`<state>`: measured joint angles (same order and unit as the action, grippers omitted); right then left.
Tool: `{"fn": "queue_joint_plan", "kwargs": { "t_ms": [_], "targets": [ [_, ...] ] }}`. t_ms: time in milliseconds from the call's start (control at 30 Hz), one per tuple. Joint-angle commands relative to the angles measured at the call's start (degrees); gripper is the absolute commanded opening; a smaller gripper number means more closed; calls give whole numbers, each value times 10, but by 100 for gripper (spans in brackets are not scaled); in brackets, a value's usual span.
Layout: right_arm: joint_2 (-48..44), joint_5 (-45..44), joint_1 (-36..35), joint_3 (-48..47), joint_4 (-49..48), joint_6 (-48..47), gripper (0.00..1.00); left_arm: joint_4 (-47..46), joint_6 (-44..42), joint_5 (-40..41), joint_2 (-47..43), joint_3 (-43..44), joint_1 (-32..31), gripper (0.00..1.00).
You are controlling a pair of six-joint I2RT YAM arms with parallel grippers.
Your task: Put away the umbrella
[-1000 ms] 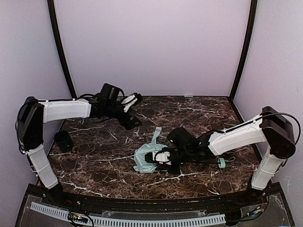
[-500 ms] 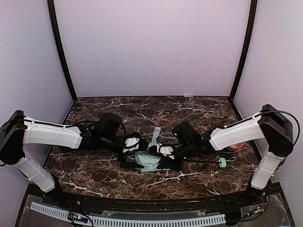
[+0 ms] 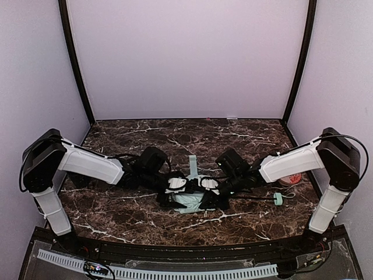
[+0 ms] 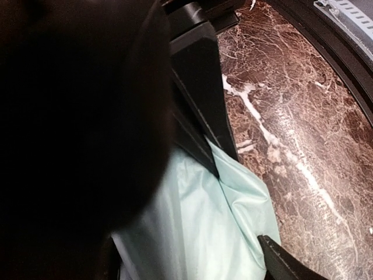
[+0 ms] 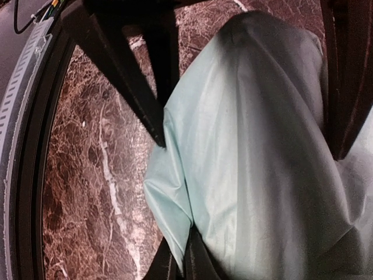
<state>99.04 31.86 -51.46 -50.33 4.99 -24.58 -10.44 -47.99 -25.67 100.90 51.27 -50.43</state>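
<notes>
Now both grippers are at the umbrella.
It lies crumpled on the marble table, near its front middle. The right gripper is pinched on its mint fabric; the left gripper stands apart around it.

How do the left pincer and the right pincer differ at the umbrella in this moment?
The left pincer stands open, its fingers apart with mint fabric between them; the right pincer is shut, pinching a fold of the umbrella. The left pincer reaches in from the left, the right pincer from the right. Both sit low at the crumpled canopy, facing each other.
</notes>
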Motion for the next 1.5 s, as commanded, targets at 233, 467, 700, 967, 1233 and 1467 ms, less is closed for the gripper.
{"fn": "queue_joint_plan", "kwargs": {
  "t_ms": [233, 467, 700, 967, 1233, 1467],
  "targets": [
    [-72, 31, 11, 7, -49, 29, 44, 208, 33, 40, 77, 43, -5, 56],
    [-172, 21, 33, 45, -33, 27, 54, 268, 79, -6, 107, 80, -3, 32],
    [-203, -51, 36, 68, -79, -18, 70, 348, 150, -82, 146, 134, 21, 22],
    [-151, -127, 12, 59, -79, -120, 74, 387, 175, -172, 152, 158, 55, 17],
    [-23, -69, 11, 10, -78, -104, 73, 403, 186, -246, 170, 181, 71, 17],
    [27, -9, 11, 10, -82, -26, 30, 391, 237, -321, 185, 204, 103, 21]
  ]
}}
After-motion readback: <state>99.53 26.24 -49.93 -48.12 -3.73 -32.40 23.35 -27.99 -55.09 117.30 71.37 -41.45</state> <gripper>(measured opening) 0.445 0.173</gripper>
